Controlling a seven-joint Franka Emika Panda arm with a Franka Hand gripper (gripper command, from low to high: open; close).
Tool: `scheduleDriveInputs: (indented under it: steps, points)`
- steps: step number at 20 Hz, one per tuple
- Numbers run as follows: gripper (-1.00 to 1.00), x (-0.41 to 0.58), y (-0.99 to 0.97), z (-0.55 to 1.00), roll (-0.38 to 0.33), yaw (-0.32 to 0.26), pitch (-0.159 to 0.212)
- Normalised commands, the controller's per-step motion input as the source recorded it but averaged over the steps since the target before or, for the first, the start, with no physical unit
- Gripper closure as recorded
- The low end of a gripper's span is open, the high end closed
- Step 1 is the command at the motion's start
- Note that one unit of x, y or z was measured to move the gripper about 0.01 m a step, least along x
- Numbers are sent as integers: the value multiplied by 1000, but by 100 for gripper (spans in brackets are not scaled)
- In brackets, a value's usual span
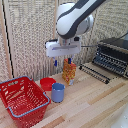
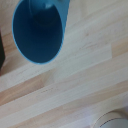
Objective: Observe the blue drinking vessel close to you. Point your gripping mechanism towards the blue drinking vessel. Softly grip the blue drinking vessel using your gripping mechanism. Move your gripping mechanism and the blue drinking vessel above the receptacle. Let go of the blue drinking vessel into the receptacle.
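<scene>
Blue cup (image 1: pixel 58 92): upright on the wooden table (image 1: pixel 95 105), lower centre of the exterior view; open mouth fills the upper left of the wrist view (image 2: pixel 40 31).
Red bowl (image 1: pixel 47 83): just behind the cup, touching or nearly so.
Red basket (image 1: pixel 22 100): lower left, close beside the cup.
Orange packet (image 1: pixel 69 72): upright behind the cup, under the arm.
Toaster oven (image 1: pixel 112 55): right edge, door down, well apart.
Gripper (image 1: pixel 62 62): above the cup, dark-blue fingers apart, holding nothing.

pale wood table (image 1: pixel 95 102), woven screen (image 1: pixel 30 40) behind.
</scene>
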Motion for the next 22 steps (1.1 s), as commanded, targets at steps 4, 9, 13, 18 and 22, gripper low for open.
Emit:
scheduleDriveInputs:
  steps: [4,9,13,18,22]
  points:
    - [-100,-431,259,-510,-45,-167,0]
    - [-100,-218,183,-559,-46,-86,-19]
    - [-100,-21,182,-480,-31,-3,-50]
    - [-100,1,24,-375,0,15,-57]
    - [100,10,0,-234,4,2,-8]
